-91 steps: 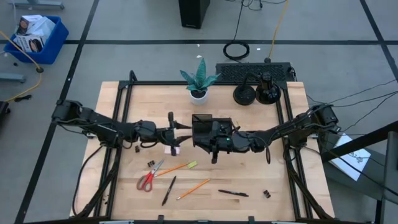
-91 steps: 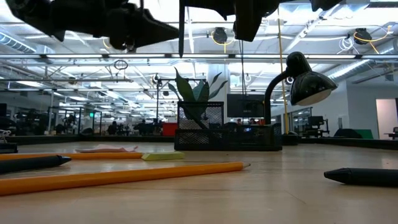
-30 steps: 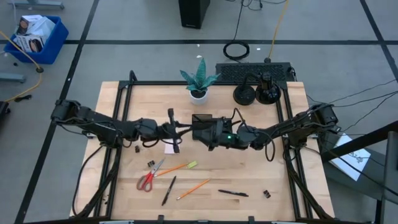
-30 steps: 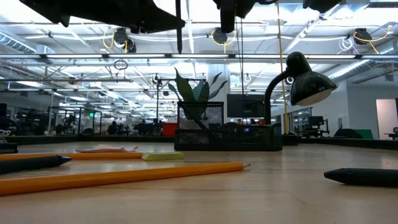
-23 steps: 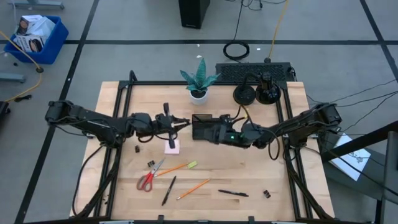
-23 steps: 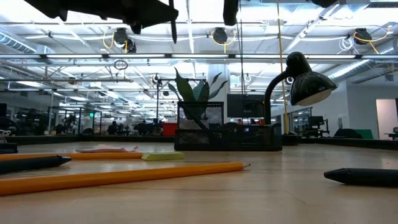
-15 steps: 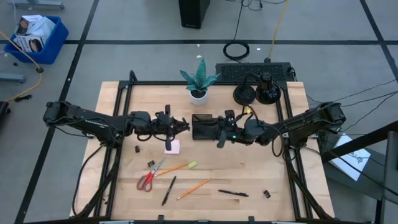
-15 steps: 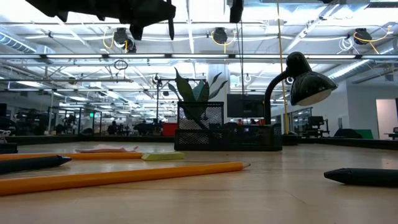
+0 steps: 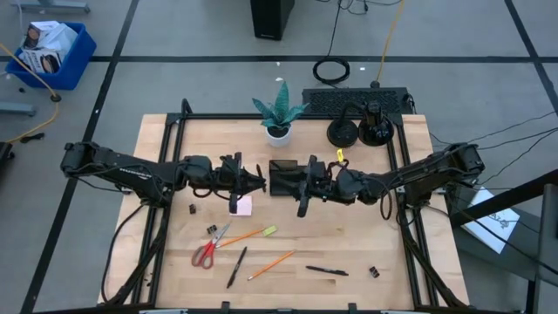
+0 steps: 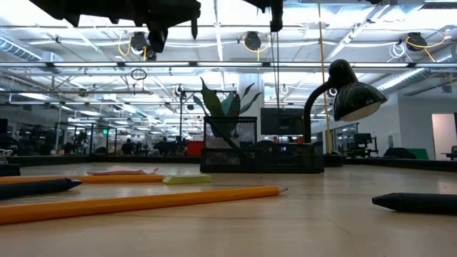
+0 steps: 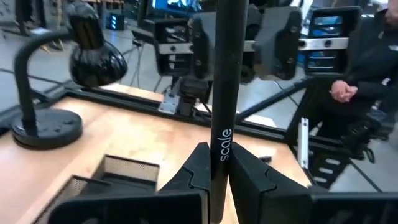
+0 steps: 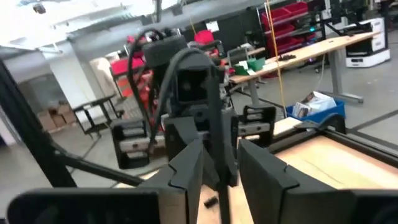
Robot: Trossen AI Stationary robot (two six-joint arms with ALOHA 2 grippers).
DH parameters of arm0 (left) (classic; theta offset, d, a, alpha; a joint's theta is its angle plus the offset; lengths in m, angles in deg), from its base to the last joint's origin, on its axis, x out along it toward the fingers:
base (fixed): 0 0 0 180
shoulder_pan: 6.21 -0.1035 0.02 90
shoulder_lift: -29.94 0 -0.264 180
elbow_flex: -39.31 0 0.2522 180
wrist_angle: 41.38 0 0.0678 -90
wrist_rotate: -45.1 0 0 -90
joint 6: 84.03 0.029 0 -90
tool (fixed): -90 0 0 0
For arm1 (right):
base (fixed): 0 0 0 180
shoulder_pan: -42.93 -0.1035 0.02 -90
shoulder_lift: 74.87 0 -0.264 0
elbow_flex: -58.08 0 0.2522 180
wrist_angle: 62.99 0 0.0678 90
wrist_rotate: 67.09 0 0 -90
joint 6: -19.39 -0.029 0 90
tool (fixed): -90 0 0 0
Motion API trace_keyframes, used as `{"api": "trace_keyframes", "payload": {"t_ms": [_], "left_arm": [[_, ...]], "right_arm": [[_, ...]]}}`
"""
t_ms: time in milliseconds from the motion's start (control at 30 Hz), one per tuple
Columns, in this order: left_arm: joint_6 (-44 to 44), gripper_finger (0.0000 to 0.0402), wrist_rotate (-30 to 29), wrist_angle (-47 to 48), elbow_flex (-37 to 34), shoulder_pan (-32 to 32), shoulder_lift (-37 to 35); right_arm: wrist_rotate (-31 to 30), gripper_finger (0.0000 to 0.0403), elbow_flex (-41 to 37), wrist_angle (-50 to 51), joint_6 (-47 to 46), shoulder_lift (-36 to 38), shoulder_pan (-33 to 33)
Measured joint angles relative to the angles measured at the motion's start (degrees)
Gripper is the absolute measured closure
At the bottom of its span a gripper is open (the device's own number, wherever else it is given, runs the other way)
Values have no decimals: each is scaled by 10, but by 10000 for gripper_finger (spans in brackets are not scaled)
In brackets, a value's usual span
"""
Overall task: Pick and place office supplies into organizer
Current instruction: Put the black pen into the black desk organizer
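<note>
Pen (image 11: pixel 221 93) clamped upright between left gripper (image 11: pixel 214 163) fingers beside organizer (image 9: pixel 283 177), right gripper (image 12: pixel 219 163) part open around the same pen (image 12: pixel 217 149).

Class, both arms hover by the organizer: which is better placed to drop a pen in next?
Probably right: the right gripper, though empty, overlaps the organizer at its edge; the left gripper stops short.

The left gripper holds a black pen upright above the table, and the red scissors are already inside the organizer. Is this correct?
Not quite. The left gripper does hold the black pen, but the red scissors lie on the table, far from the organizer. The high view shows it.
</note>
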State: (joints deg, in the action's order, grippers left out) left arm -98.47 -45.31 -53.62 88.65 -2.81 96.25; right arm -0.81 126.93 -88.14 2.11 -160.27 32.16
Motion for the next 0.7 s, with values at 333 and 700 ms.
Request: {"api": "trace_keyframes", "payload": {"t_ms": [333,700], "left_arm": [[-9,372,19,14,0,0,0],[-9,370,14,23,0,0,1]], "right_arm": [[18,206,0,19,3,0,27],[75,194,50,34,-12,-27,36]]}}
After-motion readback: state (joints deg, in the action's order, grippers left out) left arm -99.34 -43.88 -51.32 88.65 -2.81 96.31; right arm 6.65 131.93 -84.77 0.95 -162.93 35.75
